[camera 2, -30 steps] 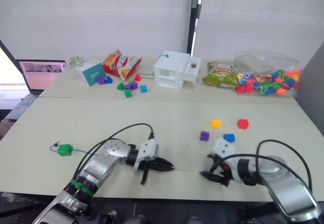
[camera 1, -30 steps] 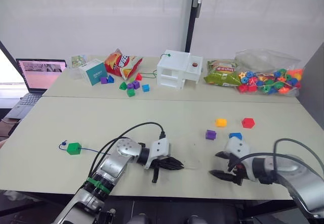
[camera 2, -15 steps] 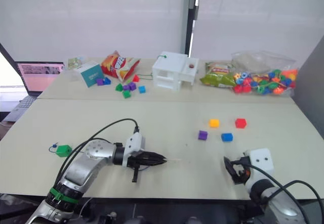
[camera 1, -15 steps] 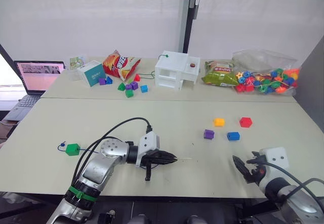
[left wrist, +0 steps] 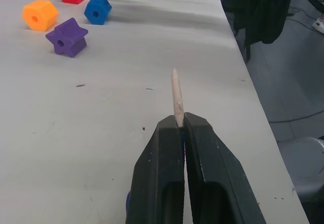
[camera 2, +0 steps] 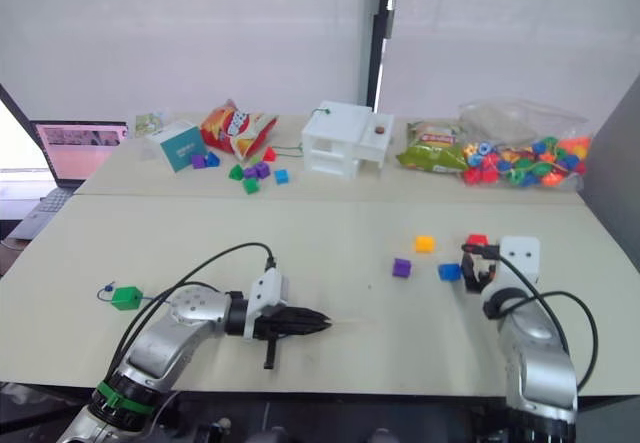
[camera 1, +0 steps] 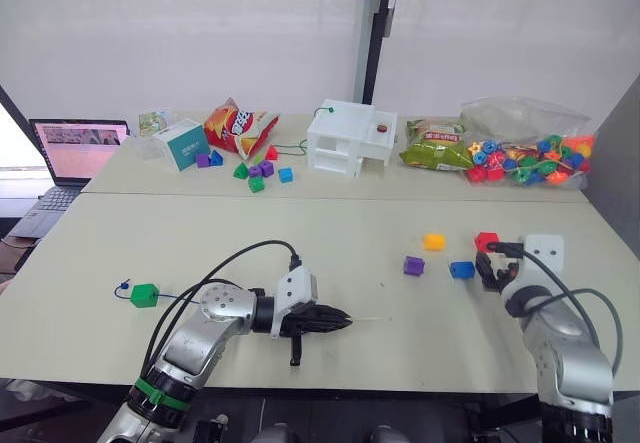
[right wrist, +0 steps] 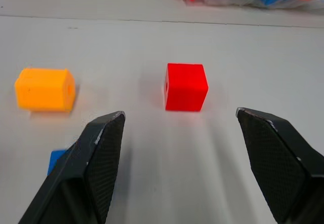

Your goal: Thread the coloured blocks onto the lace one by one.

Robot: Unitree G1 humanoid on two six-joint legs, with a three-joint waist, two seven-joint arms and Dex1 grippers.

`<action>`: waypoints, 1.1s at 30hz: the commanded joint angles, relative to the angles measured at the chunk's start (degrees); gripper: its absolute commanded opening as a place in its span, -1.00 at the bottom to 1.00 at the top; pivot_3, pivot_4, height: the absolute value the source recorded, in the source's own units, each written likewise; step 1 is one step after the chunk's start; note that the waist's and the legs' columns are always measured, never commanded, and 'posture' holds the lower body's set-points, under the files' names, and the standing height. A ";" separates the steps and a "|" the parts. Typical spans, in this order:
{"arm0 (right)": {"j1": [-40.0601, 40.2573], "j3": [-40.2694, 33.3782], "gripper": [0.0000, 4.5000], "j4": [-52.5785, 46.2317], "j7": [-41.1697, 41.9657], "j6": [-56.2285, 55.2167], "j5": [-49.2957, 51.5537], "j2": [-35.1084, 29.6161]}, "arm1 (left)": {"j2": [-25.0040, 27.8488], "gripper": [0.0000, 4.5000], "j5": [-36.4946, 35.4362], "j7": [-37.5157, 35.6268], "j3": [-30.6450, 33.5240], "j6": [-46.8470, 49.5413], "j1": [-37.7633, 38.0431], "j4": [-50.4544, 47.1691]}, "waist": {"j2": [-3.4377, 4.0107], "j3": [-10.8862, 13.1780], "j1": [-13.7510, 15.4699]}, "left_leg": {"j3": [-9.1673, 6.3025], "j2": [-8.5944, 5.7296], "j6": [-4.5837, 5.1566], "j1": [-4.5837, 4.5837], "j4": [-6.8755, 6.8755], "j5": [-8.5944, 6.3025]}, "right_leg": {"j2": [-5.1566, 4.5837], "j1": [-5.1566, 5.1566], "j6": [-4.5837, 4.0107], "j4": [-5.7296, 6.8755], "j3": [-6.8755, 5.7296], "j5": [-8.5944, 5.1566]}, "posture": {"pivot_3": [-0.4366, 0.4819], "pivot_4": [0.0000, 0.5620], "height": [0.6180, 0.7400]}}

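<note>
My left gripper [camera 1: 340, 317] is shut on the lace's pale stiff tip [left wrist: 175, 92], which sticks out past the fingertips low over the table's front middle. The dark-blue lace [camera 1: 172, 297] runs left to a green block [camera 1: 146, 294] that sits on it. Yellow [camera 1: 434, 242], red [camera 1: 487, 240], purple [camera 1: 413, 265] and blue [camera 1: 461, 269] blocks lie loose at right centre. My right gripper [camera 1: 492, 263] is open just in front of the red block [right wrist: 186, 86], which lies a little beyond the gap between its fingers [right wrist: 104, 148].
Along the far table stand a white box [camera 1: 352, 138], a clear bag of multicolour beads [camera 1: 525, 153], snack bags [camera 1: 240, 123], a teal carton [camera 1: 183, 143], small triangular pieces [camera 1: 255, 171] and a laptop [camera 1: 75, 148].
My right arm has swung from the table's front edge back up to the red block, still open. The left gripper holds the lace tip in about the same place.
</note>
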 commanded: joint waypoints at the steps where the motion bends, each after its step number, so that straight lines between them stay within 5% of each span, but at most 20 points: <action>1: -5.12 -0.07 0.65 5.75 -1.49 -2.13 -1.12 -2.13 | -0.15 -1.00 -1.04 1.03 0.43 0.24 0.30 -2.62 | 0.01 0.00 -0.02 | 0.00 0.00 0.00 0.01 -0.01 0.00 | 0.00 0.00 0.00 0.01 0.00 0.00 | -0.05 -0.47 1.00; 21: -22.81 3.57 0.65 36.05 0.33 -5.16 -2.02 -8.38 | -0.80 -1.00 -0.89 2.72 -0.21 0.99 0.07 -3.29 | 0.01 0.00 -0.75 | 0.01 0.01 0.00 -0.04 -0.08 0.00 | -0.03 -0.02 -0.01 -0.04 0.00 0.00 | -0.05 -0.47 1.00; 29: -22.94 3.82 -0.46 34.15 2.10 -7.29 -0.83 -8.32 | -0.98 -1.00 -0.78 2.54 -0.53 0.97 -0.13 -2.74 | 0.02 0.00 -0.86 | 0.01 0.01 0.01 -0.06 -0.09 0.00 | -0.04 -0.05 -0.01 -0.04 0.01 0.00 | -0.05 -0.47 1.00; 33: -21.27 3.30 -0.47 29.96 2.34 -6.58 -0.30 -8.31 | -1.04 -1.00 -0.67 2.25 -0.66 0.75 -0.55 -2.27 | 0.02 0.00 -0.83 | 0.01 0.01 0.00 -0.07 -0.09 0.00 | -0.05 -0.06 0.00 -0.04 0.01 0.00 | -0.05 -0.47 1.00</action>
